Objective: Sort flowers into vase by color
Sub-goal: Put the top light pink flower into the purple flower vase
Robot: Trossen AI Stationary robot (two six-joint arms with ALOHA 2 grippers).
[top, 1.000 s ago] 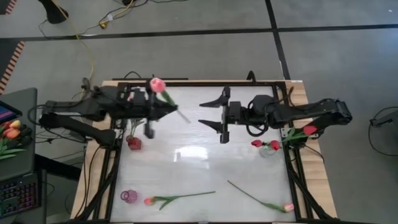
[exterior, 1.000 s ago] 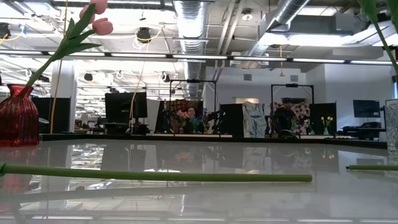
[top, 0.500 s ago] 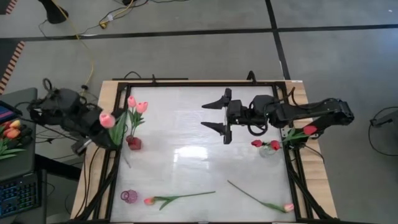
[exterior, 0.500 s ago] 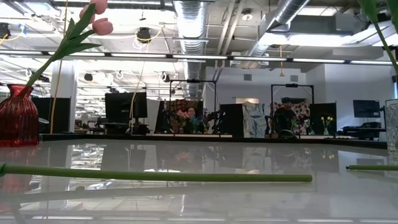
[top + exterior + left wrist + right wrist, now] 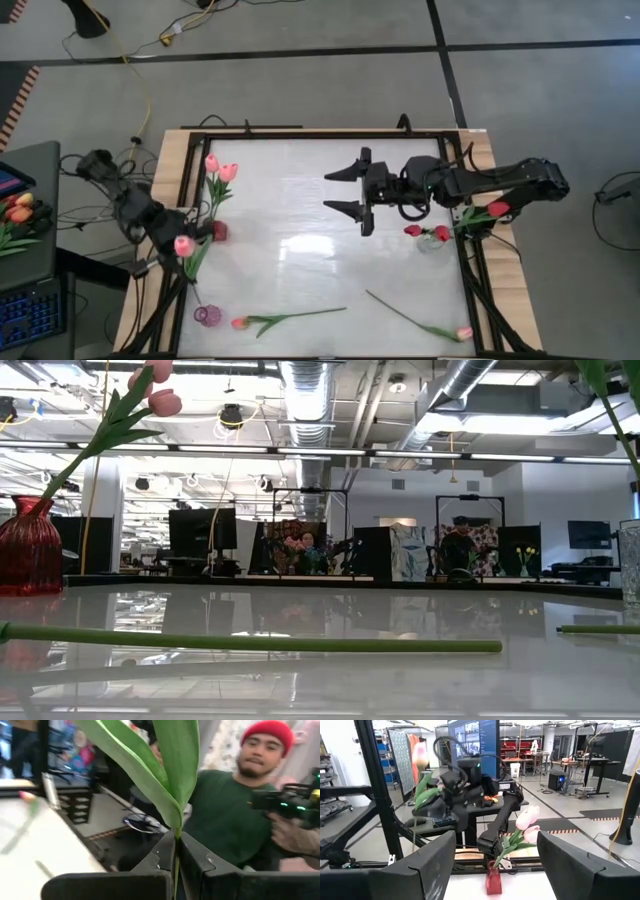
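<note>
My left gripper (image 5: 176, 243) is off the table's left edge, between the red vase (image 5: 217, 230) and the small purple vase (image 5: 207, 315), shut on a pink tulip (image 5: 184, 245). The red vase holds two pale-pink tulips (image 5: 220, 168), also seen in the right wrist view (image 5: 526, 818). A clear vase (image 5: 430, 242) at the right edge holds red tulips (image 5: 441, 233). Two tulips lie flat near the near edge, one toward the left (image 5: 290, 317) and one toward the right (image 5: 420, 318). My right gripper (image 5: 345, 190) is open above the table's far middle, touching nothing. My left gripper pinches the tulip's thin green stem (image 5: 176, 851) between its two fingers, just below where the leaves (image 5: 170, 775) branch off. The fingers lie across the stem. The tulip is lifted clear, its bud (image 5: 184, 245) pointing up and its stem end (image 5: 196, 298) hanging below.
A black frame (image 5: 180, 290) runs around the white table top. A person in a red cap (image 5: 235, 805) stands beyond the near edge, ahead of the left gripper. A desk with orange tulips (image 5: 18, 212) stands farther left. The table's middle (image 5: 300, 250) holds nothing.
My left arm has swung from over the table's far left part out past the left edge, then toward the near edge, carrying the pink tulip. The tulip has stayed in the shut fingers. My right gripper has stayed about where it was, open.
</note>
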